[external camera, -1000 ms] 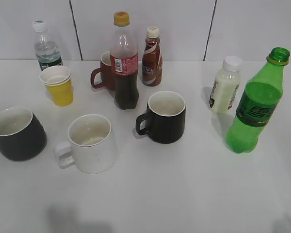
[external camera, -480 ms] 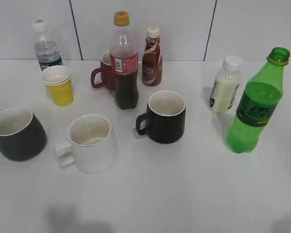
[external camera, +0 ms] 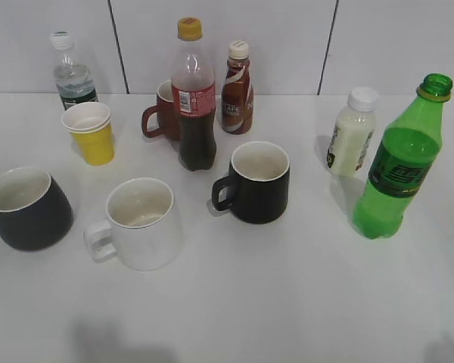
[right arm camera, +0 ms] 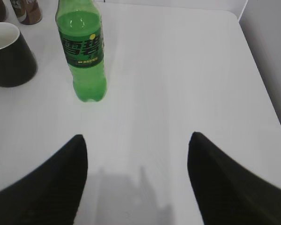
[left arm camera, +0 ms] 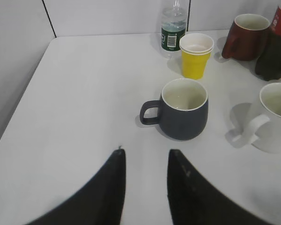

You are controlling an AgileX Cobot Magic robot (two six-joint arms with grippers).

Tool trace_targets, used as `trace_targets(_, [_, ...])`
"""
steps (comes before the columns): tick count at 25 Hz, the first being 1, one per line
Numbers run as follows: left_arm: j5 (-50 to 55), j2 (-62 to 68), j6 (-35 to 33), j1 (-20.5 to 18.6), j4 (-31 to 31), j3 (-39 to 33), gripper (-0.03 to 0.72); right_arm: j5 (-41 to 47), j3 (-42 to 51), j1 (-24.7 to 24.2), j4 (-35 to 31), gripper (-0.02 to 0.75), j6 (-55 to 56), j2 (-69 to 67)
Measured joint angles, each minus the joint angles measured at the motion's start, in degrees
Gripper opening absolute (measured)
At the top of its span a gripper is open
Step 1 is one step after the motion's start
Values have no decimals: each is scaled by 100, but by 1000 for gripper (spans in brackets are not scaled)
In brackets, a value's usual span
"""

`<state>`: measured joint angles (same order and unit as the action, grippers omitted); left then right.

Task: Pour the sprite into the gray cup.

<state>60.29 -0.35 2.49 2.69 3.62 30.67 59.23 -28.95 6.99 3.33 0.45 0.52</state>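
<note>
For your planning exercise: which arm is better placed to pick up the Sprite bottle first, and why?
Right. The Sprite bottle stands capped at the table's right side, just ahead of the right gripper, whose jaws are wide open. The left gripper faces the gray cup.

exterior: slanted down across table (external camera: 287, 302) toward tiled wall | left wrist: facing gray cup (left arm camera: 184, 115), shared with exterior | right wrist: facing sprite (right arm camera: 82, 51), shared too
</note>
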Motion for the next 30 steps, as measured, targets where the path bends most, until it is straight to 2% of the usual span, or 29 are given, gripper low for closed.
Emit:
trace_targets(4, [-246, 85, 0, 0, -33, 63, 238, 0, 0, 0, 0, 503, 0, 0])
trace_targets(9, [-3970, 1105, 12, 0, 485, -185, 238, 0, 0, 0, 0, 503, 0, 0])
trace_targets(14, [-6362, 3364, 19, -187, 525, -1018, 239, 0, 0, 0, 0, 503, 0, 0])
trace_targets(18, [-8513, 5282, 19, -640, -250, -1494, 239, 0, 0, 0, 0, 502, 0, 0])
trace_targets(21, [-9101, 6180, 24, -909, -401, -1593, 241, 0, 0, 0, 0, 502, 0, 0])
trace_targets(25, [-9378, 7097, 32, -942, 302, -1758, 242, 0, 0, 0, 0, 502, 0, 0])
trace_targets(30, [-9659, 7981, 39, -942, 520, -1951, 279, 0, 0, 0, 0, 502, 0, 0])
